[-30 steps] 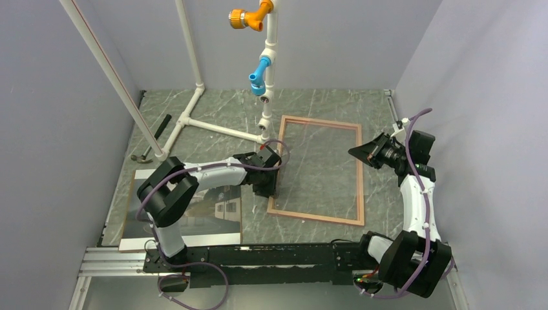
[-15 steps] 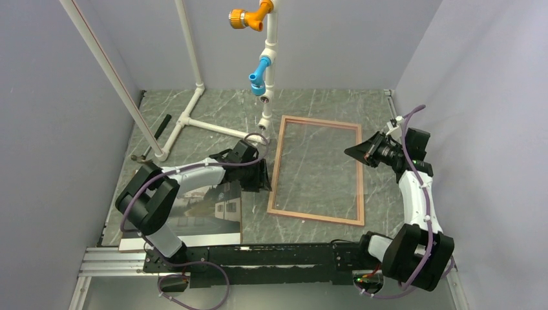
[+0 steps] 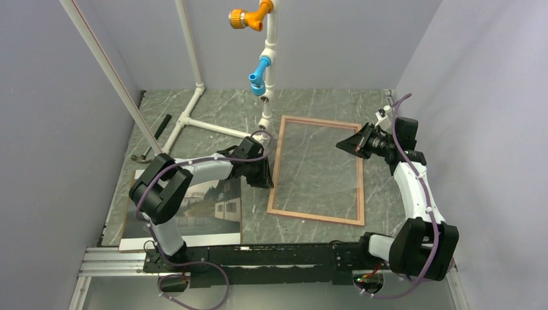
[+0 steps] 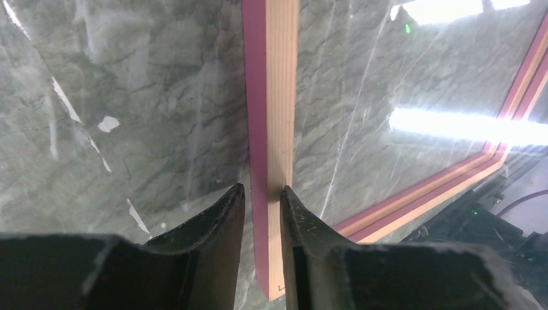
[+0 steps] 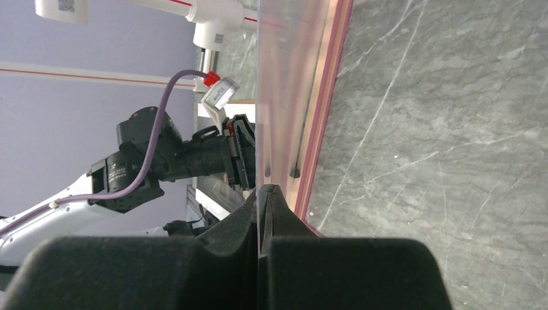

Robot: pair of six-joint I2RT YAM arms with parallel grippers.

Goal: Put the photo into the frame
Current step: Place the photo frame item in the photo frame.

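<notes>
3 lilac walls (image 3: pixel 58 148) enclose a grey marbled table (image 3: pixel 323 103) bearing the frame (image 3: pixel 316 217); right pincer (image 5: pixel 263 191) clenched; left pincer's (image 4: pixel 262 188) grip unclear.

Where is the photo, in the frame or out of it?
Out. The photo lies flat to the left of the frame; through the frame's clear pane only the marble table shows.

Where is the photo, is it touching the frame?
Apart. The top external view shows the photo lying left of the frame, with a strip of bare table between them.
</notes>
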